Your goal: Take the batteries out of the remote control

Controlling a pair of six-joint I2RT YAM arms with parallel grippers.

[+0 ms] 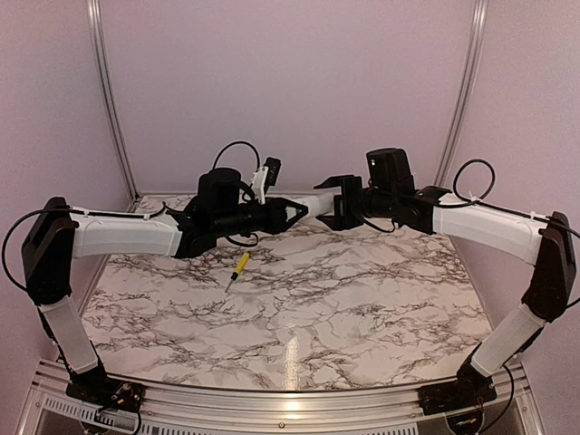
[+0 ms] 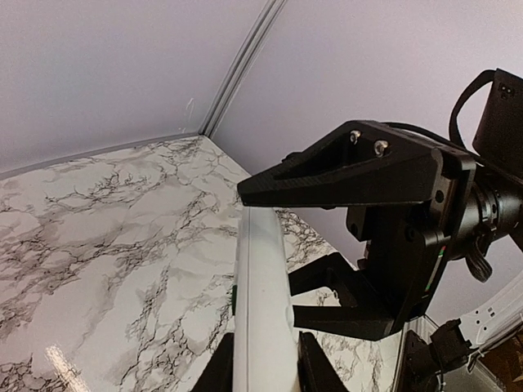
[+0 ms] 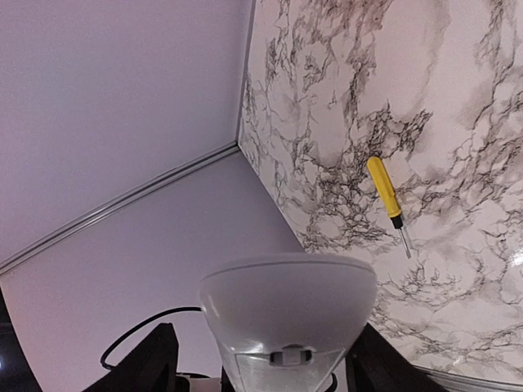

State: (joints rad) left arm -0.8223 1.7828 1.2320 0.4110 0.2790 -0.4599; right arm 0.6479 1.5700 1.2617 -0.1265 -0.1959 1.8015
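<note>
Grip first: trust the left gripper [image 2: 265, 371], pinched on one end of the remote control [image 2: 261, 302], held in the air over the far edge of the tabletop [image 1: 362, 308]. Use the right gripper [image 3: 265, 363], spread round the other end with gaps on both sides, only as a guard. Roll the bar to bring its battery recess uppermost; probably turned away now, only a battery's green edge showing. Tip out away from the yellow screwdriver [image 1: 237, 267] lying left of the tabletop's middle.
</note>
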